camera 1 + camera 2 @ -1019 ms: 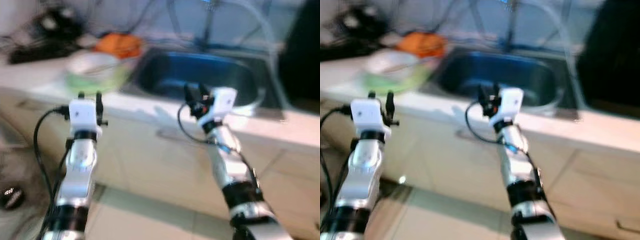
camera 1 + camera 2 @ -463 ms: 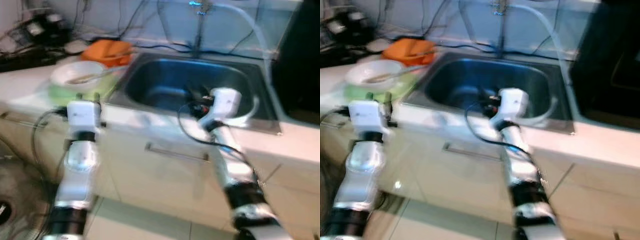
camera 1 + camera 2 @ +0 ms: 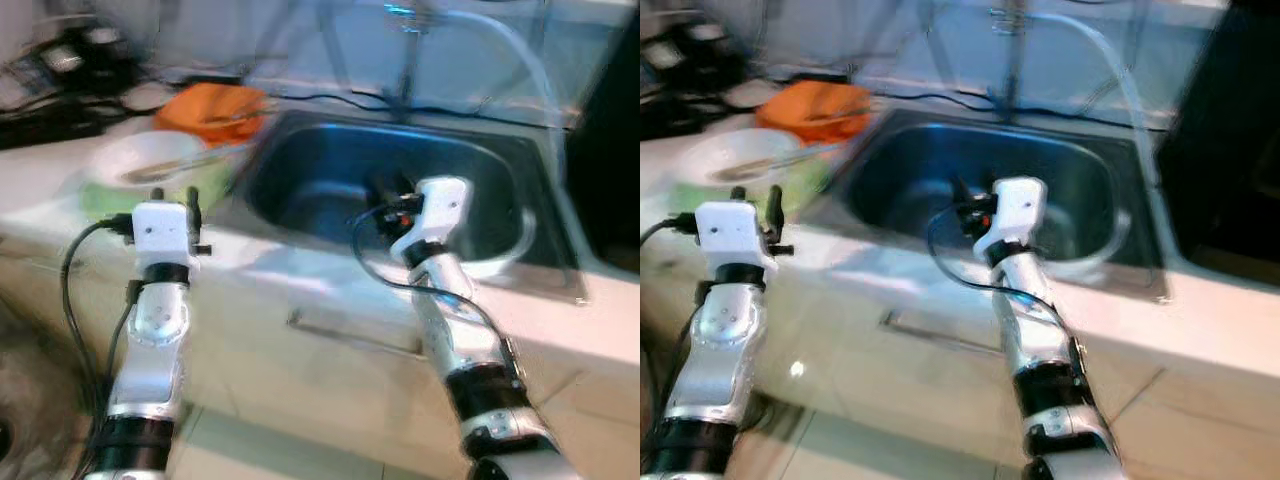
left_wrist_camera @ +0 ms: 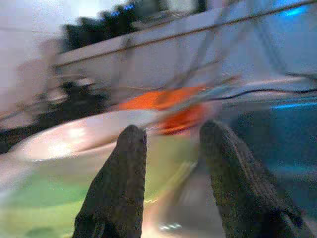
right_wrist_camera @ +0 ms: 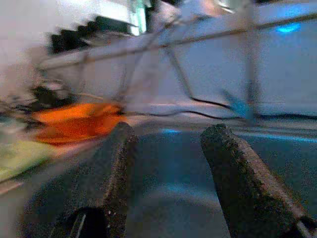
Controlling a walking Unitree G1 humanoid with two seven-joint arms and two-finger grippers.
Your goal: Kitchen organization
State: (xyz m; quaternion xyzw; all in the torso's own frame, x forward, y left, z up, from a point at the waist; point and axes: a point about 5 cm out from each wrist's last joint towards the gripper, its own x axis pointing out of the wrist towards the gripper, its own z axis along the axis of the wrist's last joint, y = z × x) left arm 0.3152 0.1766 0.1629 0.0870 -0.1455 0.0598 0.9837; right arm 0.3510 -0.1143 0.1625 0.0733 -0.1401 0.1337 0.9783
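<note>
I have both arms raised in front of a pale kitchen surface (image 3: 60,205) with a sunken stainless steel sink basin (image 3: 330,175); the pictures are blurred. My left gripper (image 3: 173,196) is up at the front edge of the surface, its two black fingers (image 4: 121,183) spread apart with nothing between them. Just beyond those fingers sits a white round bowl (image 3: 150,160) resting on a pale green dish (image 3: 205,185), with what looks like a utensil lying across the bowl. Behind the bowl, further back beside the sink, is an orange container (image 3: 215,108). My right gripper (image 3: 388,190) is out over the front part of the basin, fingers (image 5: 111,173) likewise parted and empty, pointing into the sink toward the back wall. A thin upright tap (image 3: 405,50) stands behind the basin, with a clear hose (image 3: 520,50) arching off it to the right. Dark cables and devices (image 3: 70,70) clutter the far left of the surface. Below runs a cream cabinet front (image 3: 340,340) with a bar handle.
</note>
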